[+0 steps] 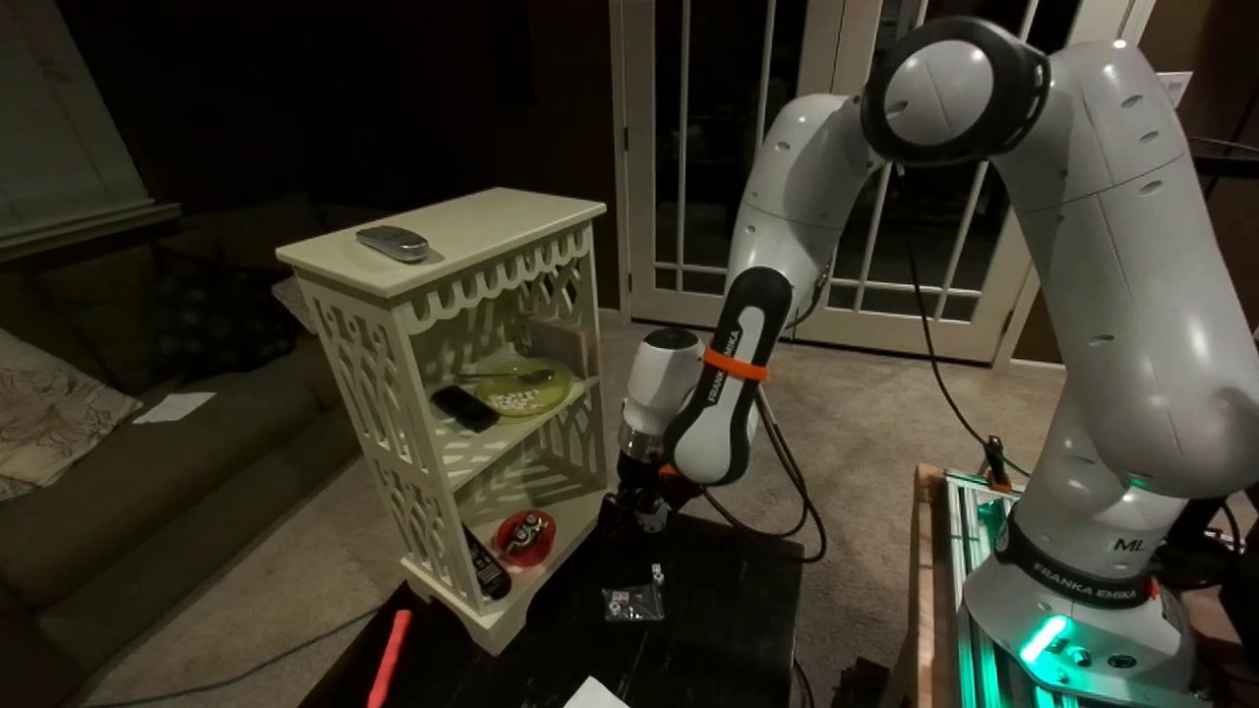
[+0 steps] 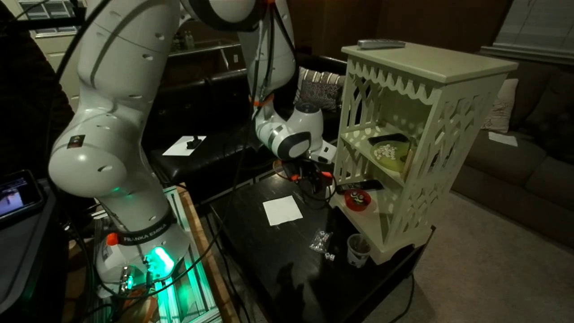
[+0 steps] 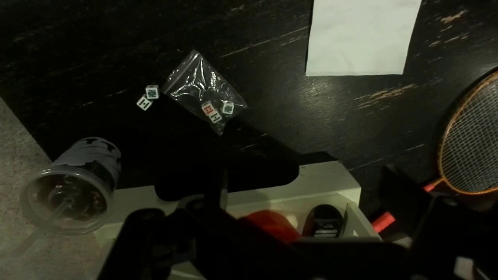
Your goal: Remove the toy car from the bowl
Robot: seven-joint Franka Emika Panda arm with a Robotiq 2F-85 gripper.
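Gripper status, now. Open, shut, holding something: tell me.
Gripper: open, jaws standing apart in the wrist view, nothing held.

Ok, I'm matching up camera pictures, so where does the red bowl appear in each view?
In an exterior view: red bowl low, just left of centre, on the lower shelf.
In an exterior view: red bowl right of centre, below mid-height.
Wrist view: red bowl low, slightly right of centre, partly hidden.
Shared landmark: the clear bag of white cubes, in all three.

1 rack point(image 1: 497, 224), 1 bowl point(image 1: 536, 558), 1 toy car point(image 1: 529, 531), 5 cubes point(image 3: 152, 92), 1 bag point(image 3: 198, 83), 1 cup point(image 2: 358, 259), 1 racket point(image 3: 472, 144).
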